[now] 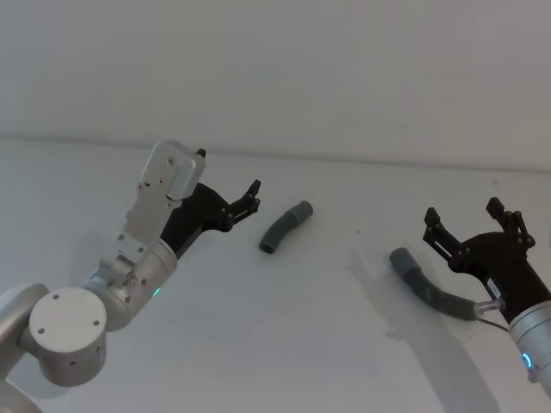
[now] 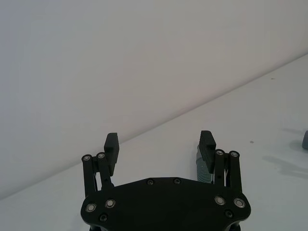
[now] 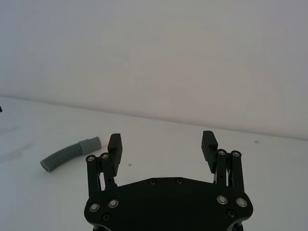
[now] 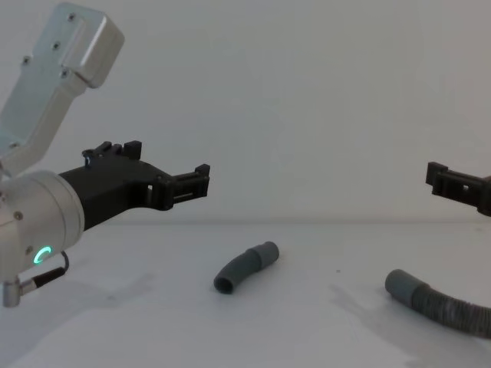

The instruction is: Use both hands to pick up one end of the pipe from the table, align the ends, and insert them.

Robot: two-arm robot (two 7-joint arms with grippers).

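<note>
Nearest, on the robot's right, the long hose (image 1: 435, 291) is lying on the tabletop (image 1: 258, 344), its smooth cuff (image 1: 401, 258) pointing toward the middle. The right hand (image 1: 463, 213) is hovering above it, fingers spread wide, gripping nothing and clear of the hose. Over on the left, the left hand (image 2: 159, 143) is hanging above the tabletop, likewise spread wide and carrying nothing. Farther back, between the two hands and nearer the left one, the short curved elbow (image 1: 285, 227) is lying flat, well apart from the long hose.
</note>
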